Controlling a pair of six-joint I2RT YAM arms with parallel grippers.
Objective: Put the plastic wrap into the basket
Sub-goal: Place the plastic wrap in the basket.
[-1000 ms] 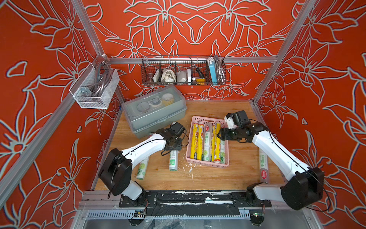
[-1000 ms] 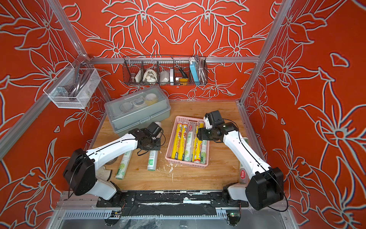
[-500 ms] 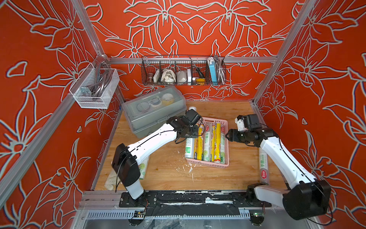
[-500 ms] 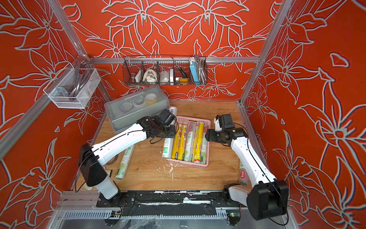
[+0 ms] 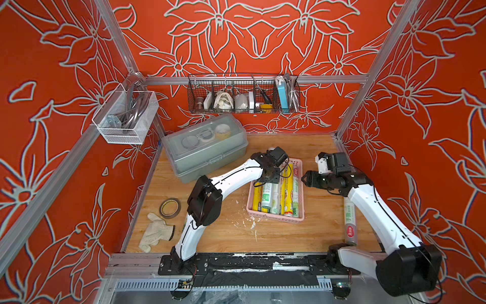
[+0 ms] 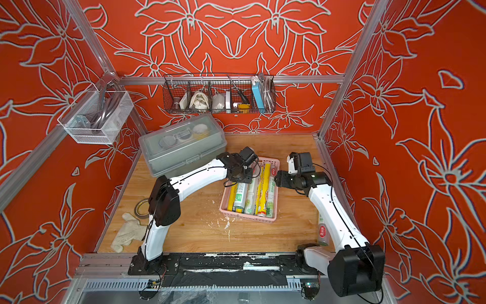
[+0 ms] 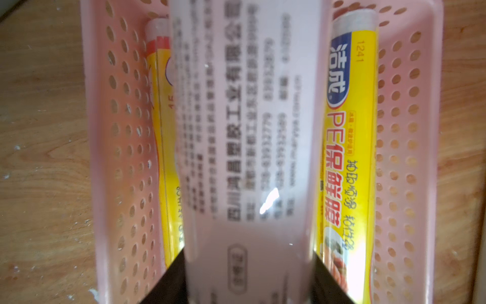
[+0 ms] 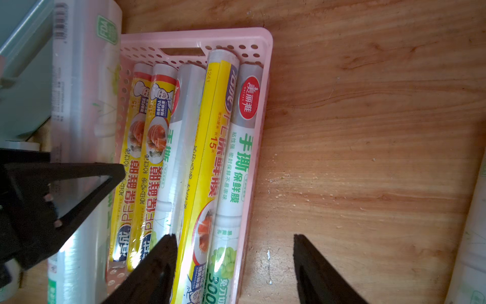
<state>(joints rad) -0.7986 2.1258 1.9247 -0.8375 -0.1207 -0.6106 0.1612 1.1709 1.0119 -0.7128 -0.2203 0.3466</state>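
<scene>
The left gripper (image 5: 271,181) clamps a white roll of plastic wrap (image 5: 268,196) over the left half of the pink basket (image 5: 276,219) in both top views; the right gripper (image 5: 305,181) hangs just right of it. The left wrist view shows black fingers (image 7: 171,283) pinching that roll above yellow rolls (image 7: 347,131). The right wrist view shows the right jaws spread and empty at the basket's right rim.
</scene>
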